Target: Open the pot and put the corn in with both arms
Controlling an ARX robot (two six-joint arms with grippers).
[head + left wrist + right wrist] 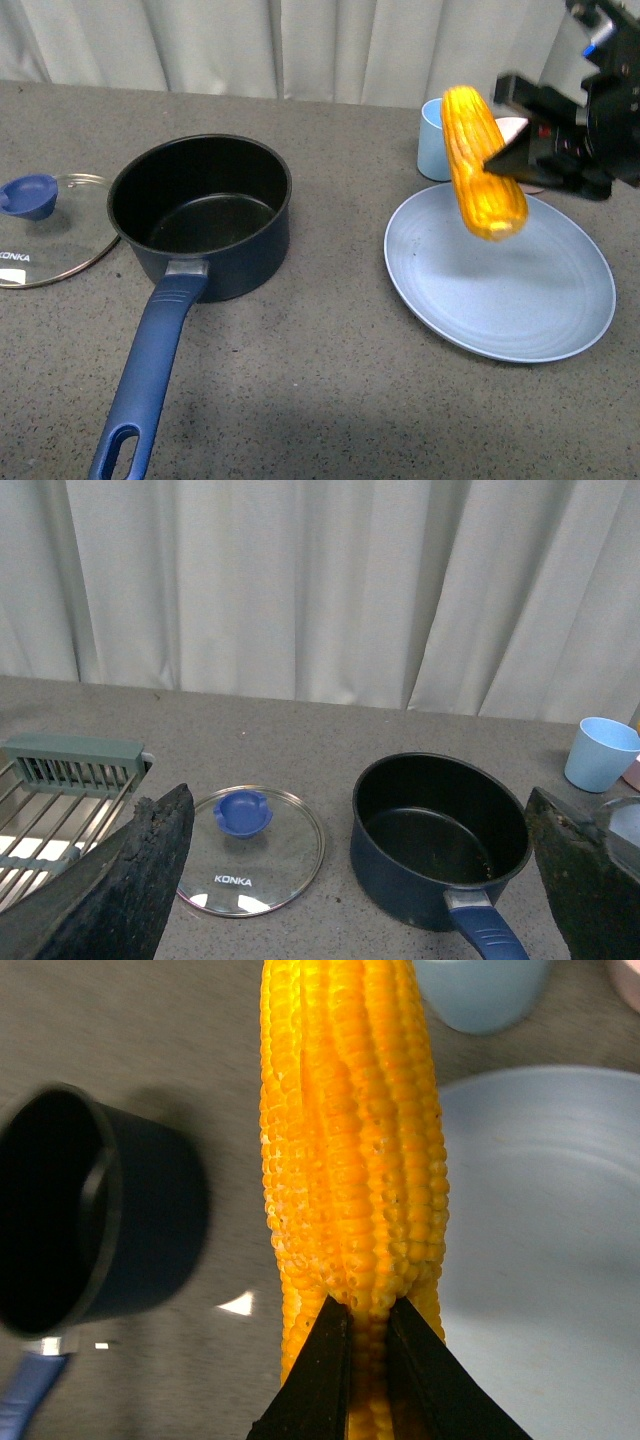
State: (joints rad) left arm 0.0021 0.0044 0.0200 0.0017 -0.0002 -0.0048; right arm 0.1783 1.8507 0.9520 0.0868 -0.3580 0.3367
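— Where is the corn (483, 165)?
— It is in the air above the left part of the plate (560, 330), nearly upright with a slight tilt. The right gripper (497, 160) pinches it about midway along. In the right wrist view, its two black fingers (322, 1380) sit narrow against the kernels.

— And the pot (205, 215)?
— It stands uncovered on the desk (330, 380), well left of the corn. Its inside is black and empty, and its handle (150, 370) points toward the robot.

— The lid (50, 235)?
— It lies flat on the desk just left of the pot. It is glass, with its blue knob (30, 195) facing up.

— What of the left gripper (355, 880)?
— Its fingers are spread wide and hold nothing. The left wrist view looks between them at the pot and lid.

— Anything else about?
— A pale blue cup (432, 140) stands behind the plate. A rack (60, 780) lies on the far side of the lid from the pot. A pale curtain (300, 45) closes off the back.
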